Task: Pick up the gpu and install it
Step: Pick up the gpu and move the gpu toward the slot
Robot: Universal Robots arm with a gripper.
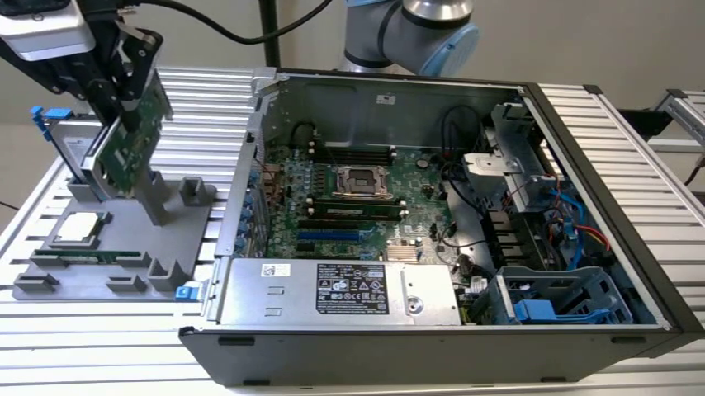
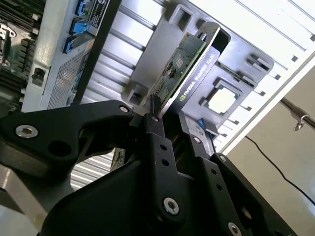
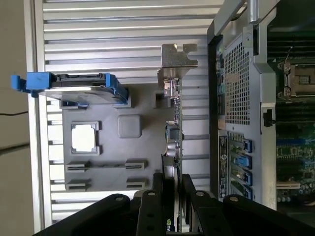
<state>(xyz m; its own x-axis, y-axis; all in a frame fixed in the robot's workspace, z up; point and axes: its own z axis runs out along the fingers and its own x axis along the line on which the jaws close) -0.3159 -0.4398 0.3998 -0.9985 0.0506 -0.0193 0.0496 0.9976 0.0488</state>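
Now the jaws are closed tight on the gpu (image 1: 132, 144), over the gray holder (image 1: 154, 243).

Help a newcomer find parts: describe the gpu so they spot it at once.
Beside the open black computer case, on the exterior view's left, lies a grey parts tray. The gpu is held on edge over it by the black claw. Unlike the blue-railed silver hard drive and narrow green memory stick, it is a thin flat card, one face green, one black, with a silver end bracket.
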